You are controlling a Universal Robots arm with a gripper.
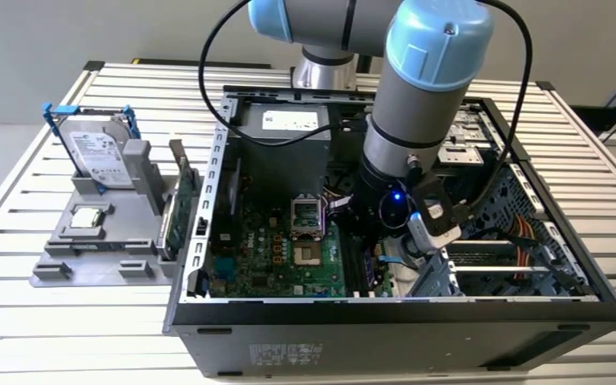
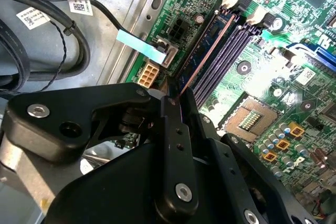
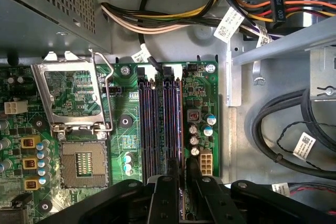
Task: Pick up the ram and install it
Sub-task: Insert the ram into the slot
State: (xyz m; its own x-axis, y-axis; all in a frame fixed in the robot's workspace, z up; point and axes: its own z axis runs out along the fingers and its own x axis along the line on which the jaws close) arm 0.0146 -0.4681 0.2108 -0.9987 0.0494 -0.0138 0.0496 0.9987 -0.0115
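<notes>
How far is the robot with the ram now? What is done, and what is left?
Done: the ram is picked up and carried into the open computer case. Now: the gripper is open around it, and it stands edge-on along the outermost of the memory slots. Left: full seating is not confirmed; the pictures do not show whether it is pressed home, though the gripper has let go.

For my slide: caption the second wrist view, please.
Gripper open around the ram, edge-on over the motherboard's slots.

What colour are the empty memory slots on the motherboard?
Black, or very dark, with white end latches; the memory slots show best in the second wrist view.
</notes>
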